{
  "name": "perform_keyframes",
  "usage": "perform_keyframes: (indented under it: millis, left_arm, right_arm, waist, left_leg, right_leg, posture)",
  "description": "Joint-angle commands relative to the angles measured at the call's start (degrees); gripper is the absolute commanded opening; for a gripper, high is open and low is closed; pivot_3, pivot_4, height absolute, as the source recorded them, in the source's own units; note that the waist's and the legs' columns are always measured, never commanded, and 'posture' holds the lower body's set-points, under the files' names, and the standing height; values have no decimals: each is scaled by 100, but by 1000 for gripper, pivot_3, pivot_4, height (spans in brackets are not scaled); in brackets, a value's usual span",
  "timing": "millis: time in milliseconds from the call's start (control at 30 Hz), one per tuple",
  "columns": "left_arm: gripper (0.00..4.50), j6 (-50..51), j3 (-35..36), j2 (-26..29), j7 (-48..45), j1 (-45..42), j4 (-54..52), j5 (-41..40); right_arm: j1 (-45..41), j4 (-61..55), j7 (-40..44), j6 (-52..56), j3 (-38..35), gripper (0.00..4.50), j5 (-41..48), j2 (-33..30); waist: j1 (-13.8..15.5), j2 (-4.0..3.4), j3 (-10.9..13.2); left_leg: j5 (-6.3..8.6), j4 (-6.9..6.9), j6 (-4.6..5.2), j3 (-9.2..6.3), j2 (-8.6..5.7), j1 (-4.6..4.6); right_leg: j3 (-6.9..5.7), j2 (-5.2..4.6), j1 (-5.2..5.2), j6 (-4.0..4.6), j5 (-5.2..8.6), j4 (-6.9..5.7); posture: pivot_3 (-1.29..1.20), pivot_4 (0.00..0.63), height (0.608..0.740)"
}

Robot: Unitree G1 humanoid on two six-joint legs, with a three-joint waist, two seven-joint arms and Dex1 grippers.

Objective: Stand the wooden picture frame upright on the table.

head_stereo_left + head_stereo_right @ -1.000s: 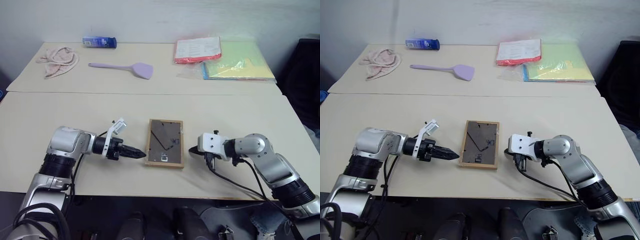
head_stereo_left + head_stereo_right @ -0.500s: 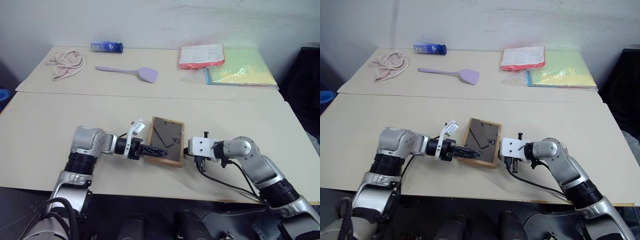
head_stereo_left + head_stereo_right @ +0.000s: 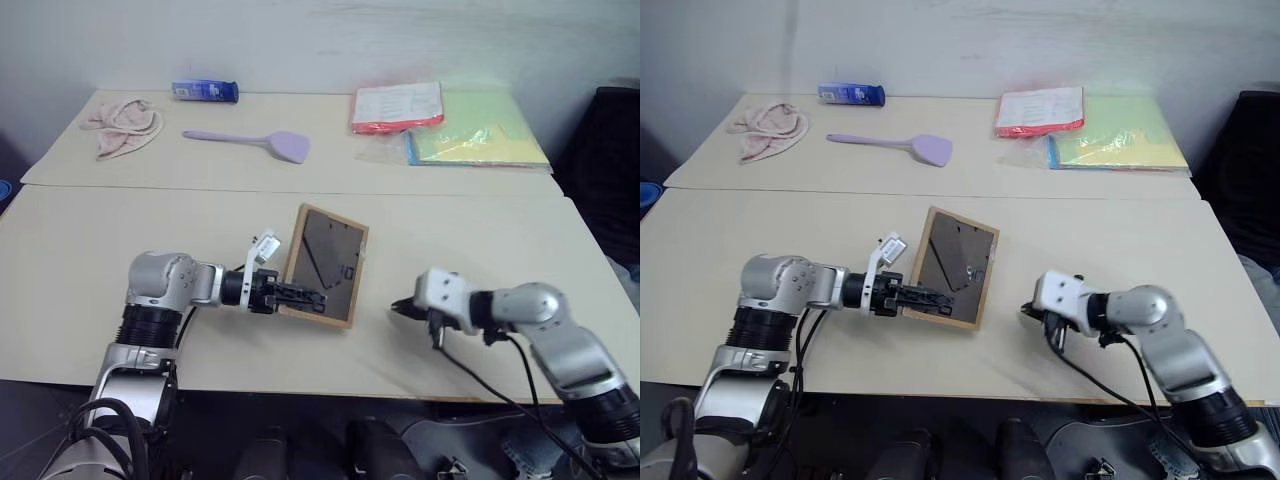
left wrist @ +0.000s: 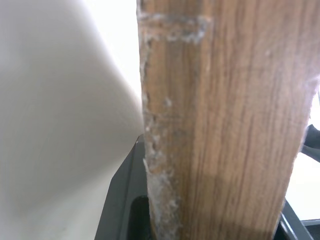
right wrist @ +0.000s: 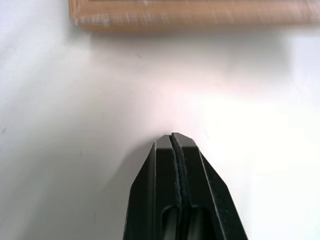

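Note:
The wooden picture frame (image 3: 330, 255) is tilted up off the table (image 3: 480, 240), with its dark grey back and easel stand facing me and its lower edge near the tabletop. My left gripper (image 3: 305, 297) is shut on the frame's lower left corner. In the left wrist view the light-wood edge (image 4: 225, 115) stands between the black fingers (image 4: 125, 200). My right gripper (image 3: 396, 308) is moving low over the table, a short way to the right of the frame and apart from it. Its fingertips (image 5: 173, 137) are pressed together, and the frame's edge (image 5: 200, 12) lies ahead of them.
On the far table section lie a pink cloth (image 3: 122, 122), a blue tube (image 3: 205, 91) and a purple spatula (image 3: 250, 140). A red folder (image 3: 397, 105) and a yellow-green folder (image 3: 480, 135) lie at the far right. A seam (image 3: 150, 186) joins the two sections.
My left gripper has closed on the frame and lifted it from lying flat to a steep tilt. My right gripper has drawn back to the right, away from the frame.

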State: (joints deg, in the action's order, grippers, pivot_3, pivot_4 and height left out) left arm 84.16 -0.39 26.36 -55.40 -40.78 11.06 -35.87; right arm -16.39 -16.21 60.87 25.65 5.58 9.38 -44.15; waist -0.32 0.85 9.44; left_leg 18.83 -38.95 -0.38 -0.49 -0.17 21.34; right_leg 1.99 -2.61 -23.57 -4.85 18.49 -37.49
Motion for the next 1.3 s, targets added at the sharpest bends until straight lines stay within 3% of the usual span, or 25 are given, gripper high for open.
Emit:
perform_keyframes:
  millis: [33, 200, 433, 600, 833, 1133, 1300]
  left_arm:
    - [1093, -492, -39, 233, -467, -80, -618, -357]
    - [1093, -627, -42, 205, -733, -228, -732, -629]
    - [1089, -791, -307, 306, -1135, -299, -1093, -869]
    - [902, -1052, -634, 450, -1210, -280, -1204, -735]
    - [902, -1347, -842, 381, -1092, -419, -675, -520]
    - [902, -1532, -882, 474, -1179, -610, -214, -413]
    - [902, -1469, -848, 569, -1251, -677, -194, -467]
  right_arm:
    - [-938, -995, 236, 2545, -1392, 1093, 2704, -215]
    - [-2252, -666, -597, 4026, -1640, 2623, 3907, 322]
    - [-2957, -61, -1236, 3869, -856, 4500, 3538, 1112]
    - [-3090, -51, -1067, 3671, -597, 4500, 3613, 1227]
    - [-2928, -618, -450, 3788, -757, 4500, 4396, 814]
    - [-2345, -1125, 616, 3170, -1008, 4500, 4557, -285]
    - [-1930, -254, 276, 395, -367, 4500, 1726, -919]
  waist:
    - [-16, -12, 24]
    - [-18, -20, 40]
    - [-7, -24, 45]
    - [6, -25, 45]
    - [13, -24, 46]
    - [18, -21, 52]
    - [-2, -20, 53]
  left_leg:
    - [-1, 1, -2, -1, 2, 0]
    - [-2, 14, -3, -17, 5, 1]
    - [-7, 18, -10, -15, 2, 27]
    - [-12, -15, -8, -14, -3, 111]
    - [-11, -14, -4, -16, -4, 116]
    - [-10, -12, 1, -15, -3, 112]
    - [-7, -13, 9, -9, -6, 107]
  right_leg:
    - [1, 1, -2, 0, 0, -1]
    - [-9, 0, -2, 4, 2, 7]
    - [-8, -5, -27, 6, 3, 6]
    - [-7, -5, -108, 1, 1, -37]
    - [-11, -5, -105, 1, 0, -27]
    - [-10, -3, -106, 1, 1, -20]
    - [-6, -1, -102, 1, 0, -15]
  posture:
    - [0, 150, 740]
    - [0, 150, 740]
    - [0, 150, 740]
    - [0, 150, 740]
    - [0, 150, 740]
    - [0, 150, 740]
    - [0, 150, 740]
